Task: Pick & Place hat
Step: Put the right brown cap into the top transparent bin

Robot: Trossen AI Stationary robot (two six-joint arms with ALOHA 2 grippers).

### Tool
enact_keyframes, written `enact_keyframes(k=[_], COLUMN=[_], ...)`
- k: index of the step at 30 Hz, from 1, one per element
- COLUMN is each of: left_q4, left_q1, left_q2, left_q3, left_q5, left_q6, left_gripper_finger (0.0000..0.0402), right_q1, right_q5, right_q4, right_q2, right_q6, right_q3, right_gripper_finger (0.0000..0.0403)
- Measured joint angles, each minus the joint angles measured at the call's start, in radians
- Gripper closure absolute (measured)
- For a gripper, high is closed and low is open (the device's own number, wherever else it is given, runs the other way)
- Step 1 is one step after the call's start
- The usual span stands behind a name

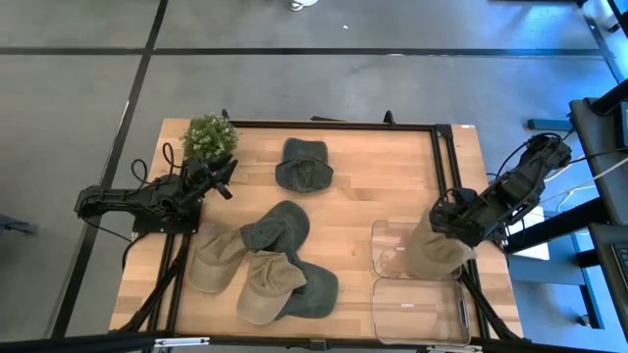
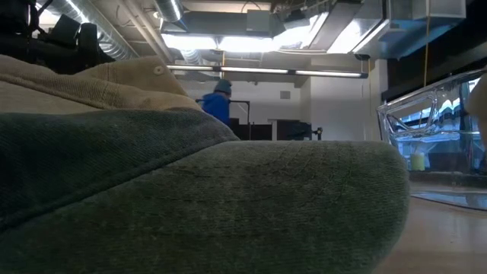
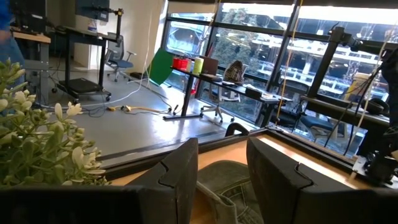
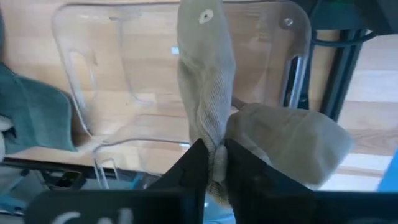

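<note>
Pinched on the tan hat (image 4: 208, 93), your right gripper (image 4: 214, 158) holds soft, floppy cloth at lower right over the clear bin (image 1: 392, 257) — grip a fold, not the brim — while your left gripper (image 3: 221, 177) idles agape upper left.

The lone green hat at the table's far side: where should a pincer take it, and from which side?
The lone green hat lies flat and apart from the others, next to the idle left pincer. Probably best to pinch its raised crown fabric from above; its edges hug the wooden table.

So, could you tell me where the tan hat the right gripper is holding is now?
In the high view, the tan hat hangs from the right gripper over the upper clear bin on the table's right side.
</note>
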Motion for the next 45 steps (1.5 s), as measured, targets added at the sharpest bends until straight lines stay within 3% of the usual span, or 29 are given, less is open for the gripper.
enact_keyframes(k=[10,13,21,25,28,32,39,45], left_q4=[0.0,0.0,0.001,0.01,0.029,0.04,0.041,0.041], left_q1=[0.0,0.0,0.0,0.0,0.0,0.0,0.0,0.0], left_q2=[0.0,0.0,0.0,0.0,0.0,0.0,0.0,0.0], left_q3=[0.0,0.0,0.0,0.0,0.0,0.0,0.0,0.0], left_q5=[0.0,0.0,0.0,0.0,0.0,0.001,0.002,0.004], left_q6=[0.0,0.0,0.0,-0.002,-0.002,-0.001,-0.001,0.0], left_gripper_finger=[0.0269,0.0269,0.0269,0.0269,0.0269,0.0269,0.0269,0.0269], right_q1=[0.0,0.0,-0.03,-0.078,-0.12,-0.178,-0.266,-0.302], right_q5=[-0.023,0.011,0.225,0.34,0.37,0.32,0.103,-0.017], right_q4=[-0.026,-0.026,0.017,0.13,0.249,0.328,0.348,0.369], right_q2=[-0.021,-0.039,-0.033,-0.013,0.019,0.087,0.301,0.497], right_q6=[-0.058,-0.142,-0.595,-0.945,-1.188,-1.39,-1.659,-1.861], right_q3=[0.0,0.001,0.002,0.002,0.002,0.002,0.002,0.002], right_gripper_finger=[0.0245,0.023,0.0222,0.023,0.0238,0.0248,0.0254,0.0254])
